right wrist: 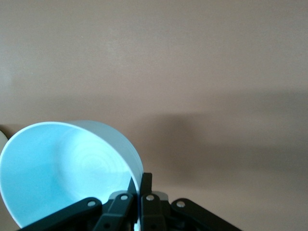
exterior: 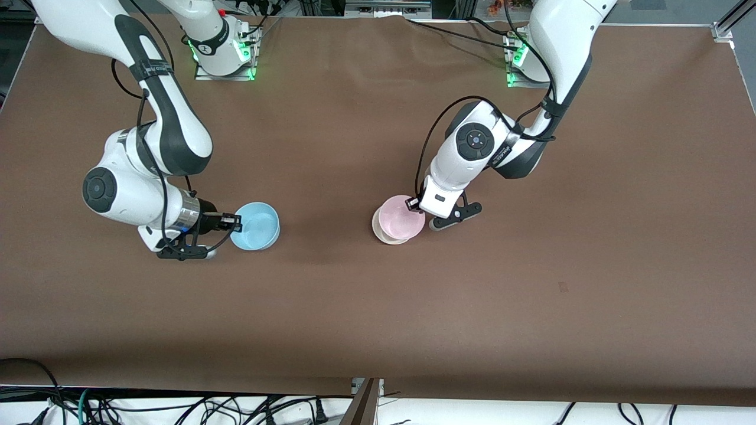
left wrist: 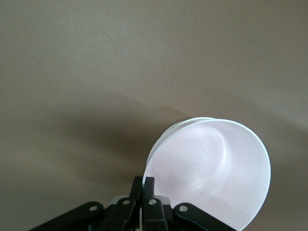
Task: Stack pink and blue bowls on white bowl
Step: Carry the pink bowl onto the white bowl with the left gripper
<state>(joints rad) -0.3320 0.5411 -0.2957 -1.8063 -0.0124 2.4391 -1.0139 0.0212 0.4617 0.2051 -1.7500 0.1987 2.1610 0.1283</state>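
My left gripper is shut on the rim of the pale pink bowl, its fingers pinching the wall of that bowl. The pink bowl is held tilted above the white bowl, of which only an edge shows beneath it. The pink bowl does not yet rest inside. My right gripper is shut on the rim of the light blue bowl, fingers clamping its wall, toward the right arm's end of the table.
The brown table mat stretches around both bowls. The arm bases stand along the table's edge farthest from the front camera. Cables hang below the edge nearest that camera.
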